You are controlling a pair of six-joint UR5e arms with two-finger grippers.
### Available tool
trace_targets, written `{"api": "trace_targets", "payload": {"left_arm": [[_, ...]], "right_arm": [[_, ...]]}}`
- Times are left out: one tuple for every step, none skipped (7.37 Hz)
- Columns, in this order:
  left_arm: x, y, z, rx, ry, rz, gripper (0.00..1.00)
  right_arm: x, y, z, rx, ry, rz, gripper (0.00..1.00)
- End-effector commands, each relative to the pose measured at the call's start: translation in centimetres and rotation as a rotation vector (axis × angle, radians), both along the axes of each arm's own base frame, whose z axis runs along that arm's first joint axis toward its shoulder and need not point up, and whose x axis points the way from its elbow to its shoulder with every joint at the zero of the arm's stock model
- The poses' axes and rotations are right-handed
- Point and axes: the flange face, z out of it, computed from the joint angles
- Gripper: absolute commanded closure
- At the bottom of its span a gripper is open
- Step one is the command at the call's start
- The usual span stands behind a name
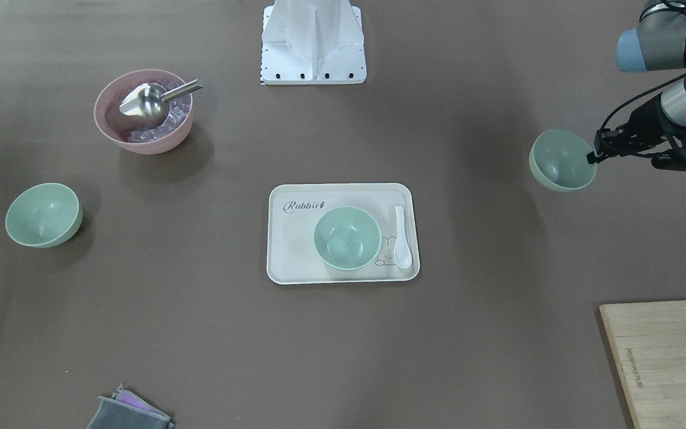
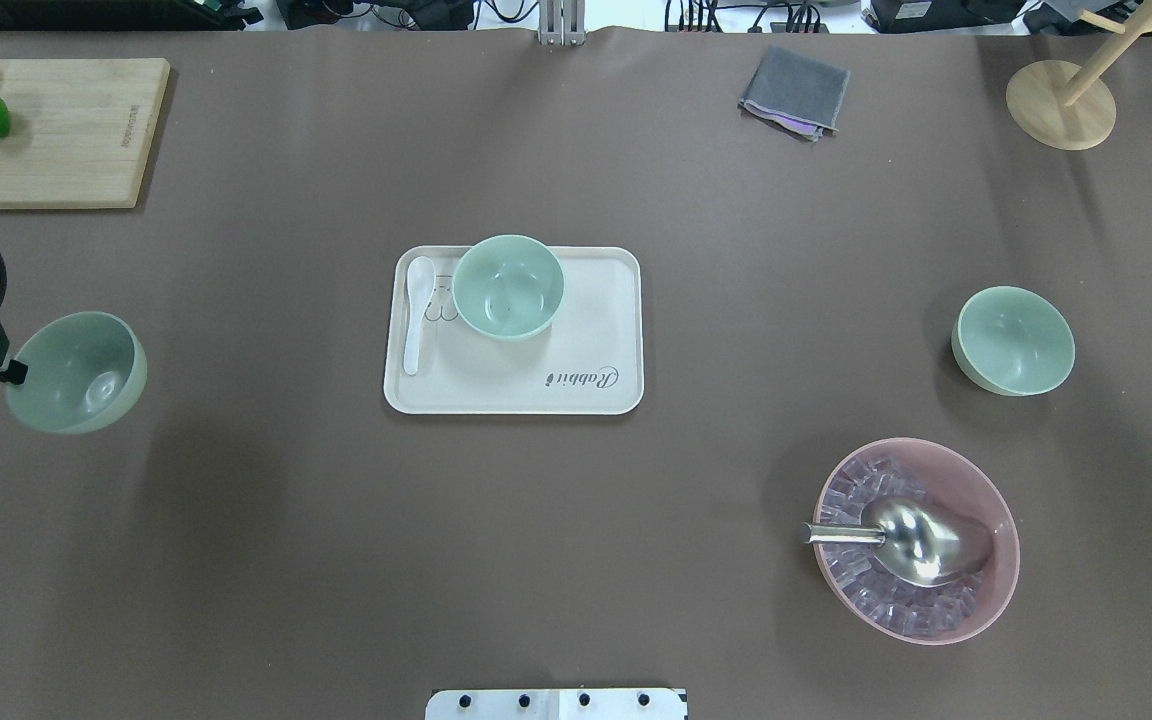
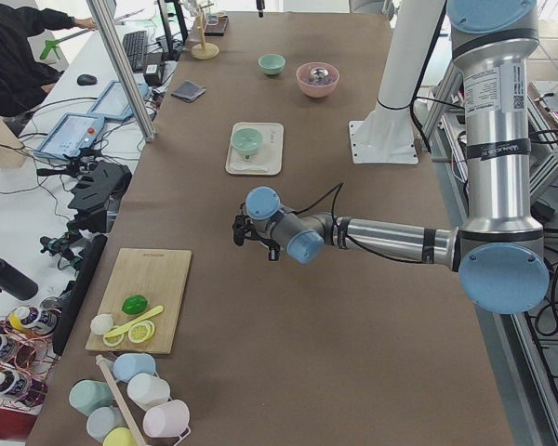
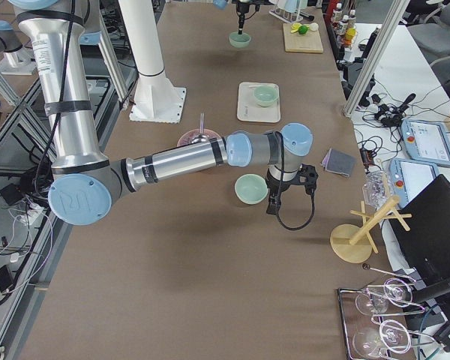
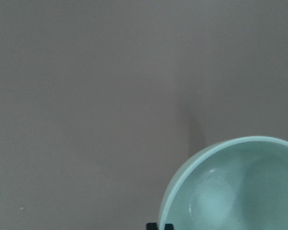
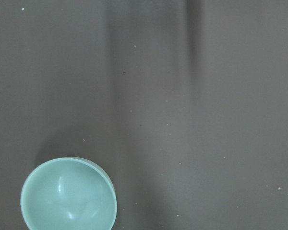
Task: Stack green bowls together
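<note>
Mint plastic-looking bowls, so expect them to be light, stiff and smooth. They're likely to slip or swing on a rim pinch and unlikely to break.

- **Left side:** The left gripper (image 1: 592, 157) has its fingers narrow, clamped across the rim wall of the held green bowl (image 1: 560, 161). The bowl hangs tilted, out beyond the fingertips. A one-point rim grip looks adequate for that weight, but move gently. My guess is it pivots about the pads if you jerk.
- **Tray:** The tray green bowl (image 1: 347, 237) sits well apart from those fingers, upright on the cream tray (image 1: 295, 262). A white spoon (image 1: 402, 238) lies just beside it on the finger-facing side, so mind that when you lower.
- **Right side:** The loose green bowl (image 1: 42, 214) is farthest from the left fingers, near the right gripper (image 4: 273, 204). The right wrist view has this bowl low and off to one side with no fingers in shot, but that gripper is spread wide.
- **Where to grip:** Take the loose bowl at the rim the same way, one finger inside and one outside. The sides look too round and deep for an outer grab.
</note>
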Motion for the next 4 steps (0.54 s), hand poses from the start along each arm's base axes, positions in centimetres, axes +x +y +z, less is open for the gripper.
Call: {"api": "trace_targets", "payload": {"left_arm": [[1.4, -2.7, -6.9, -0.076, 0.008, -0.07, 1.0], [2.2, -4.2, -9.6, -0.099, 0.01, -0.089, 1.0], [2.9, -5.5, -12.4, -0.109, 0.008, -0.095, 1.0], [3.8, -6.9, -16.2, -0.135, -0.006, -0.127, 1.0]], "right_arm": [[-5.9, -1.0, -2.1, -0.014, 0.021, -0.013, 0.0], [-7.4, -1.1, -0.5, 0.019, 0.019, -0.022, 0.0], [-9.0, -0.9, 0.7, 0.036, 0.011, -0.027, 0.0], [-9.9, -0.1, 2.0, 0.058, 0.035, -0.04, 0.0]]}}
